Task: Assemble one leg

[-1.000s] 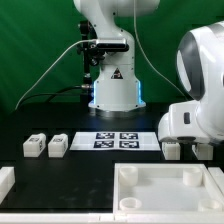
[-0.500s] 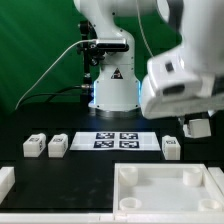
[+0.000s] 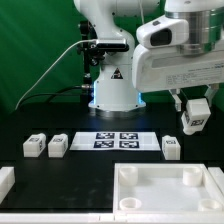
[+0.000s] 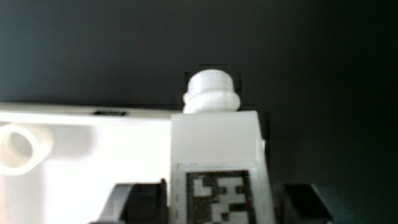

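Clamping the leg between them, the fingers hold it clear above the black desk, at the exterior view's right. A second leg stands below it, just beside the marker board. Two more legs stand at the exterior view's left, and a white tray lies in the foreground.

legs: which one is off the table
The leg in the jaws, in the air at the exterior view's right; the other three sit on the table.
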Robot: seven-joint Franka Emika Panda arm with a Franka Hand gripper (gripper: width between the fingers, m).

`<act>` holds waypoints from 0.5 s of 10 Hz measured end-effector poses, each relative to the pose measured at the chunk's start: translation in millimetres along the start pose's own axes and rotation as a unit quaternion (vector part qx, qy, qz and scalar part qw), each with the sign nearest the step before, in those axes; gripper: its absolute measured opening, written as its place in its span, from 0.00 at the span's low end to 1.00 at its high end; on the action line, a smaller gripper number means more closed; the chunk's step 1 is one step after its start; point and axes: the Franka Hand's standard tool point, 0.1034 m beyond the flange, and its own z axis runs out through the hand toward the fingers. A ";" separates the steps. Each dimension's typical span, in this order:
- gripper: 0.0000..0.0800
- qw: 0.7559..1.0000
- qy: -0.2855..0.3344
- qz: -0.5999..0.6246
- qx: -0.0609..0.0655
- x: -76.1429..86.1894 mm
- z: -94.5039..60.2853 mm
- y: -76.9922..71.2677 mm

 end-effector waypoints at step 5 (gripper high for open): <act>0.36 0.956 0.286 -0.057 -0.022 93.6 -47.5 19.0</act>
